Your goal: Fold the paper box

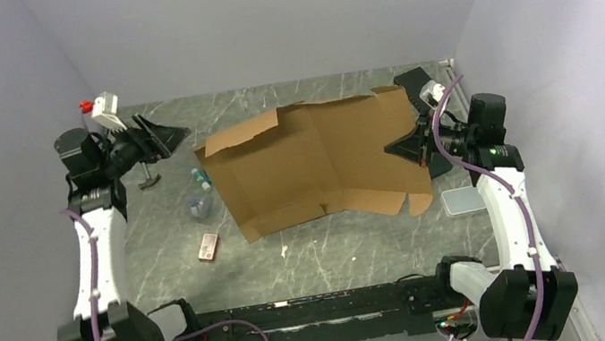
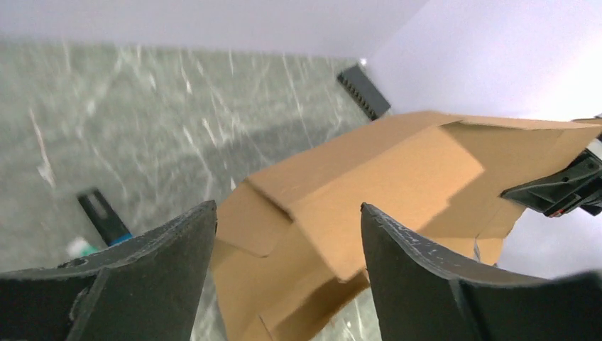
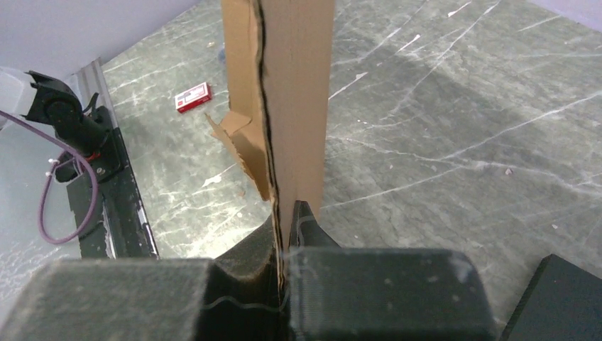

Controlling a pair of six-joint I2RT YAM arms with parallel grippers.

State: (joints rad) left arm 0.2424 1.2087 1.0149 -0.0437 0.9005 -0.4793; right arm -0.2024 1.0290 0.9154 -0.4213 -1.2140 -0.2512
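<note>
- The paper box (image 1: 316, 164) sat around the middle of the marbled grey tabletop (image 1: 339, 255), opened out as a brown sheet with creases and loose flaps, not folded up
- The right hand (image 1: 411, 143) was closed tight on the box's right edge; in its wrist view the two fingers (image 3: 312, 234) pinched the cardboard (image 3: 294, 85) between them, and the sheet rose straight away from the hand
- The left hand (image 1: 167, 136) was held up to the left of the box, clear of it, its fingers (image 2: 177, 241) spread wide with nothing in them; the box (image 2: 397, 177) showed through the gap
- A small red and white packet (image 1: 208, 246) lay on the tabletop just left of the box's near corner, with a little teal-capped bottle (image 1: 202, 179) farther back
- A pale grey tray (image 1: 463, 200) sat beside the right arm, and a black slab (image 1: 414, 81) lay behind the box's far right corner
</note>
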